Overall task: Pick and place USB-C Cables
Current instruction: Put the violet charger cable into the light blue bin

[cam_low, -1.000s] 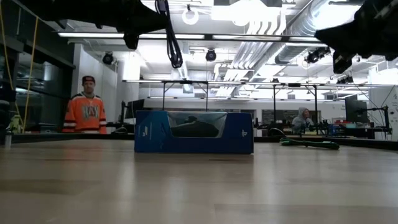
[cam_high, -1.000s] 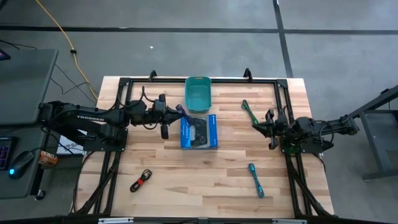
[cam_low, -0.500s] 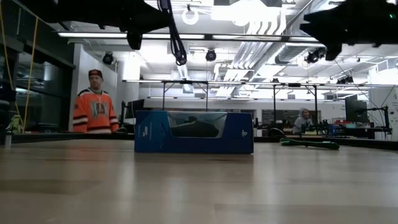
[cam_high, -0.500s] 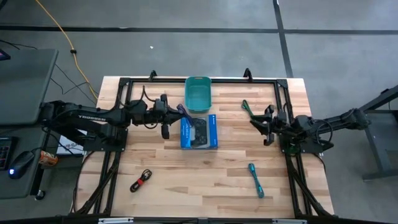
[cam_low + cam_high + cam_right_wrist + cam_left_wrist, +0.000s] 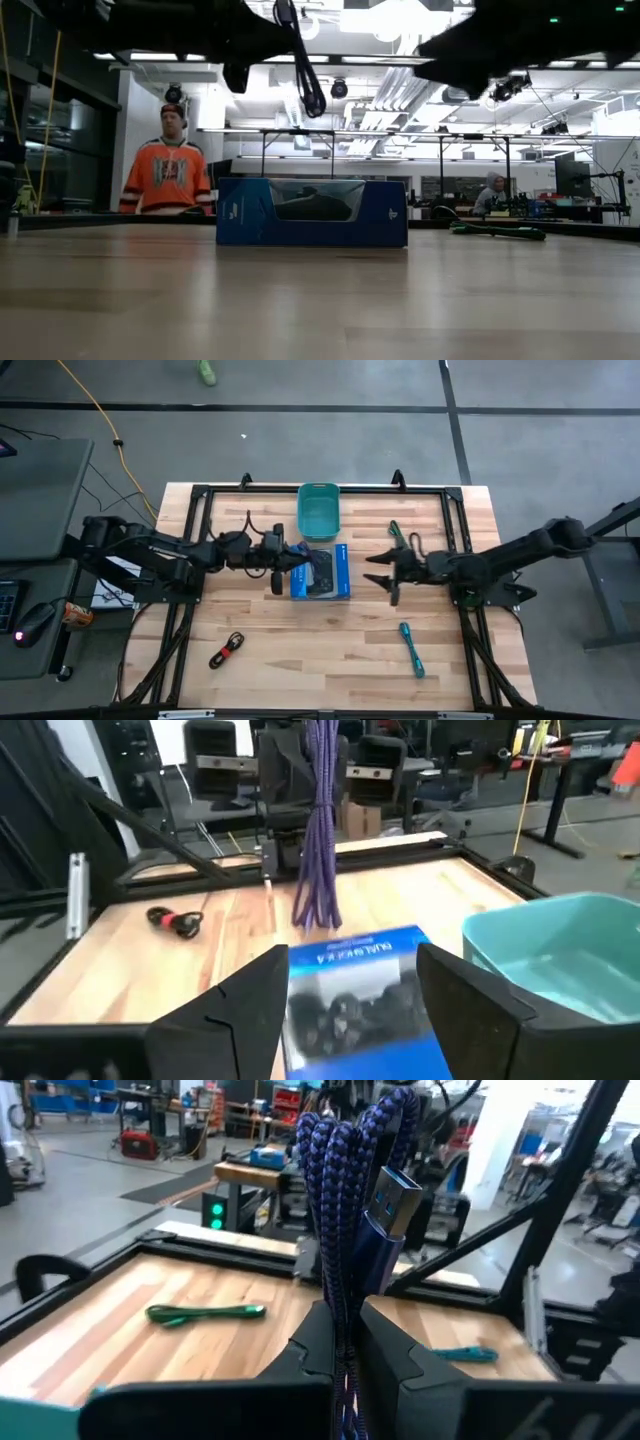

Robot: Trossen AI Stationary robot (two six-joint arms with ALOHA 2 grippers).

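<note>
High view: we note the left gripper [image 5: 290,563] clenched on the dark blue cable [image 5: 345,1200], held in the air at the blue box's [image 5: 322,572] left edge. The right gripper [image 5: 384,573], fingers spread, hovers right of the box. Green cable [image 5: 400,538], teal cable [image 5: 412,649] and black cable [image 5: 227,650] lie on the table [image 5: 330,640].

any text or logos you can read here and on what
Little text reads clearly in any view.
Blue box: a line of white print on its top edge, seen upside down, reads "DUALSHOCK 4".
Blue box: small white logo, too small to make out.
Person's orange jersey: chest lettering, blurred.
</note>
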